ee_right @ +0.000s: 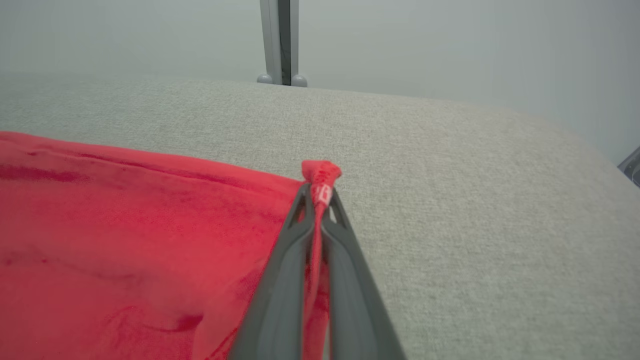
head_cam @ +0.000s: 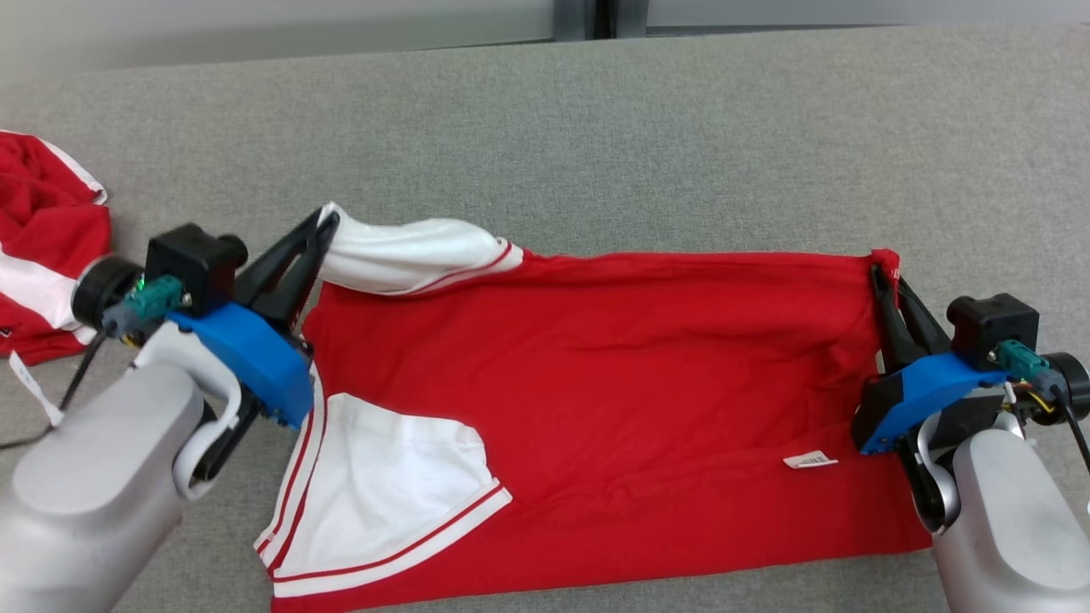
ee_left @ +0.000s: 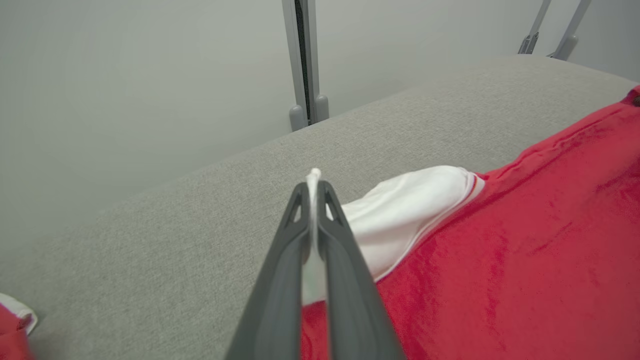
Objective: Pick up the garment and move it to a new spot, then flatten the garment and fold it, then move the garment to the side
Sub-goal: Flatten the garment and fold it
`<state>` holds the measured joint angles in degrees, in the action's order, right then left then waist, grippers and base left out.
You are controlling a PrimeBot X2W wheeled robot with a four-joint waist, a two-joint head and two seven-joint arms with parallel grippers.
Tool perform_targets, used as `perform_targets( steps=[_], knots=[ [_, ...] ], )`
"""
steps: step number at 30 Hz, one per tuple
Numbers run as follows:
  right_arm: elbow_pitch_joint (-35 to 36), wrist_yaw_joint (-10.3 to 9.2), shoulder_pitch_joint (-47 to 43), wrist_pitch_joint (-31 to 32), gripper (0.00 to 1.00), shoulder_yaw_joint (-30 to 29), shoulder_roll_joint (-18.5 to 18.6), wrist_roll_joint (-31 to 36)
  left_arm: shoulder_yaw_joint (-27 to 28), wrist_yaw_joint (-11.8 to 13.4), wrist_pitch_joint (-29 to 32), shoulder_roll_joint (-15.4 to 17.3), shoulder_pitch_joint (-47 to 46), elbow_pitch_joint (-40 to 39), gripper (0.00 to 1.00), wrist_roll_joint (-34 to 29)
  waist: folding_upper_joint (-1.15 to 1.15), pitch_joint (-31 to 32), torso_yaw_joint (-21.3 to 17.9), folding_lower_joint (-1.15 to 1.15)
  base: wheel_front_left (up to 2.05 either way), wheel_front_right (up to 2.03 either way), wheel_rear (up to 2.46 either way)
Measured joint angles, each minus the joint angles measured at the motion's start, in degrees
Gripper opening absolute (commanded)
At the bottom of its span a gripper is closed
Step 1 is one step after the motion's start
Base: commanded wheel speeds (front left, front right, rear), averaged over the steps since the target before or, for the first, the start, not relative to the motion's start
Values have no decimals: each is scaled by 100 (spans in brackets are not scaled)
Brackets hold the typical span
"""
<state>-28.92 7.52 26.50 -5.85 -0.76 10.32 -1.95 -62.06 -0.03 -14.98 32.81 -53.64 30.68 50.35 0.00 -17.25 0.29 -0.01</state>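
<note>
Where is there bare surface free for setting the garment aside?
The widest free patch is the grey surface beyond the far edge of the garment, up to the wall. A smaller patch lies past the right gripper. The left is crowded: a second red-and-white heap sits just beyond the left gripper.

Test lab: grey felt-covered table point(head_cam: 681, 128), plain partition walls point(ee_left: 125, 75).

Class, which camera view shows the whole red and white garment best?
The head view: the garment is spread whole across the grey surface. The left wrist view gives one white sleeve pinched in the fingers of the left gripper; the right wrist view, a red corner pinched by the right gripper.
</note>
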Motion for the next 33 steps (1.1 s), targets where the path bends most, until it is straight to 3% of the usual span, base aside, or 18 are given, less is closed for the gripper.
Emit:
perform_targets(
  steps=[17,30,31,33],
  knots=[
    [-194,0,-577,-549,0,-213,-93,10,452,790,0,405,1805,-1525,0,98,0,391,158,0,0,0,0],
    [91,1,-1128,-833,0,-369,-274,36,725,920,0,325,2704,-1724,0,147,0,552,193,0,0,0,0],
    [122,1,-1173,-837,11,-371,-277,35,756,917,-1,307,2757,-1715,0,148,0,560,190,0,0,0,0],
    [194,1,-1260,-877,48,-378,-298,33,800,912,0,270,2839,-1674,0,149,0,583,186,0,0,0,0]
  ],
)
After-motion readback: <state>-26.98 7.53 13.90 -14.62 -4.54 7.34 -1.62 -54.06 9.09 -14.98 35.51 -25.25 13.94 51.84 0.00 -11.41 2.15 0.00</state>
